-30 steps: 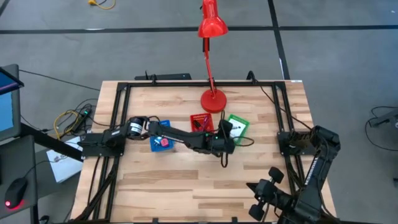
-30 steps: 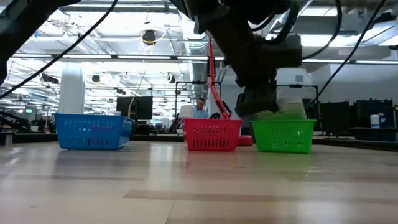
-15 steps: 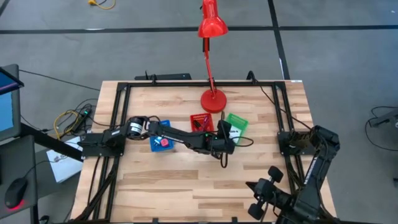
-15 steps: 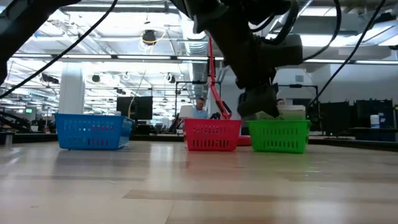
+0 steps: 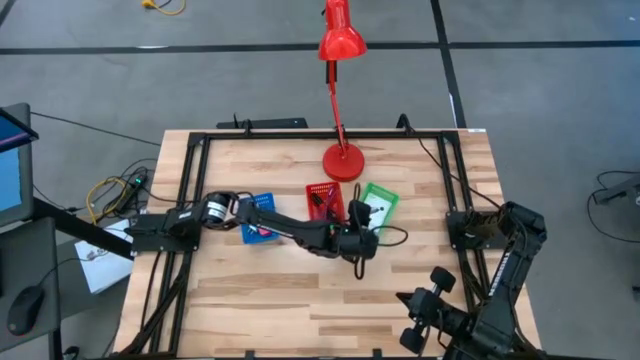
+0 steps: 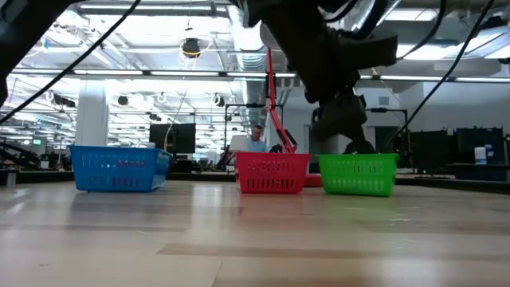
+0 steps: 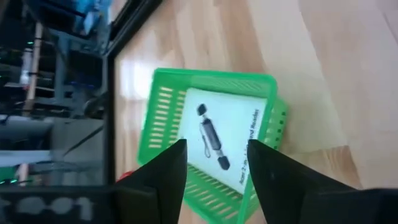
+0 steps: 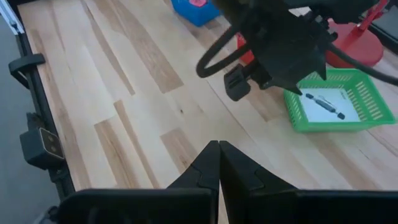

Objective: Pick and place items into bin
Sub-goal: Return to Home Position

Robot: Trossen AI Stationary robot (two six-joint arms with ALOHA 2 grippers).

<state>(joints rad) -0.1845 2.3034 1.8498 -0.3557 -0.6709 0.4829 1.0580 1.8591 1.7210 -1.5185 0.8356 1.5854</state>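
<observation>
left gripper (image 7: 216,145) hangs just above the green bin (image 7: 163,118), fingers part open, holding nothing. the white card with black mark (image 7: 236,121) lies flat inside that bin. right gripper (image 8: 218,147) sits clenched over the bench (image 8: 124,93), near its right edge.

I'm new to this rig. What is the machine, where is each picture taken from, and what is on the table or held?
It is a two-armed robot at a wooden table. One picture looks straight down, one looks level across the tabletop, and one camera sits on each wrist. The left arm reaches across the middle; its jaws stand open and empty by the green bin, in which a white box with a black printed picture lies. The right arm is folded at the table's right side, jaws shut, holding nothing. A red bin and a blue bin stand in the same row, and a red desk lamp stands behind them.
</observation>
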